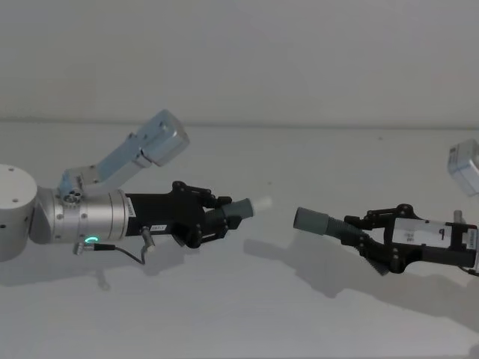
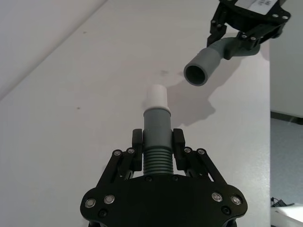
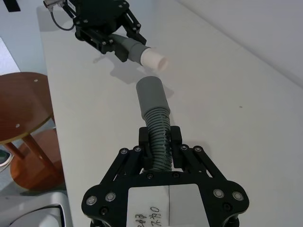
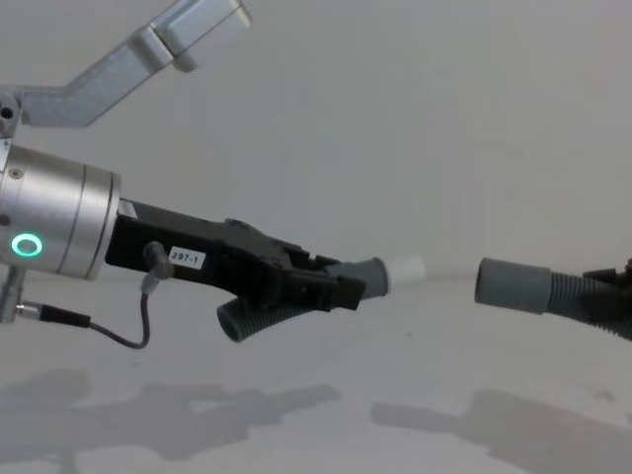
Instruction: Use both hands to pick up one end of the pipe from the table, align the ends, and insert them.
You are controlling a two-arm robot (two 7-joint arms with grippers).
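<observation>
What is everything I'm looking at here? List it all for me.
Elbow pipe piece: one, dark grey and ribbed, held off the table in the left gripper, pointing toward the hose.
Elbow's tip: one, whitish, narrow, apart from the hose cuff across a gap.
Corrugated hose: one, dark grey, held off the table in the right gripper.
Hose cuff: one, smooth grey, open end facing the tip.
Table: one, plain white, beneath both pieces.
Round stool: one, brown wood, beside the table.
Left gripper: one, black, silver wrist with green light, jaws shut on the elbow.
Right gripper: one, black, jaws shut on the hose.
</observation>
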